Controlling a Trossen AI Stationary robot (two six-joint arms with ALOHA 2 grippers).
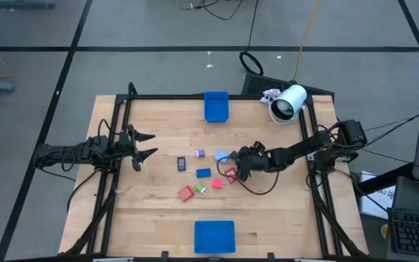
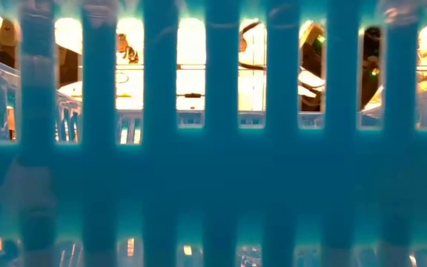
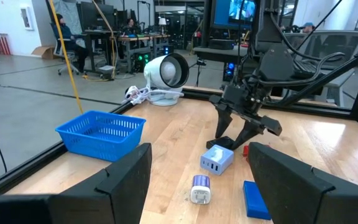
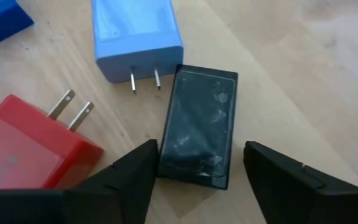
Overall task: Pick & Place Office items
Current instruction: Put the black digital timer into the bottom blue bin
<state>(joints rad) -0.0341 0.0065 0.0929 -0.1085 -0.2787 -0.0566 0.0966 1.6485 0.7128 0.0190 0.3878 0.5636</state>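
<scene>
- Wooden counter (image 1: 158,211) framed by a black rail, standing on a grey floor; the left wrist view shows a workshop beyond it, with desks, monitors and people seated far off.
- Two blue baskets: one (image 1: 216,106) at the counter's far edge, one (image 1: 214,236) at its near edge. The low view is filled almost wholly by a blue slatted basket wall (image 2: 213,185).
- One white cylindrical device (image 1: 288,102) at the far right corner, lying on its side.
- Office items lie loose at mid-counter. Countable from above: one dark piece (image 1: 182,163), one purple cube (image 1: 200,153), one light-blue plug adapter (image 4: 137,34), one blue block (image 1: 204,173), two red blocks (image 1: 186,193) (image 1: 217,183), one green bit (image 1: 201,190), one red plug adapter (image 4: 30,152) and one black rectangular piece (image 4: 199,127).
- Right tool (image 1: 237,164): lowered over the cluster's right side, fingers (image 4: 126,180) apart on either side of the black rectangular piece, which lies flat on the wood; contact cannot be told. The light-blue adapter's two prongs end just beside that piece.
- Left tool (image 1: 145,145): wide, empty, hovering at the counter's left, well apart from the items.
</scene>
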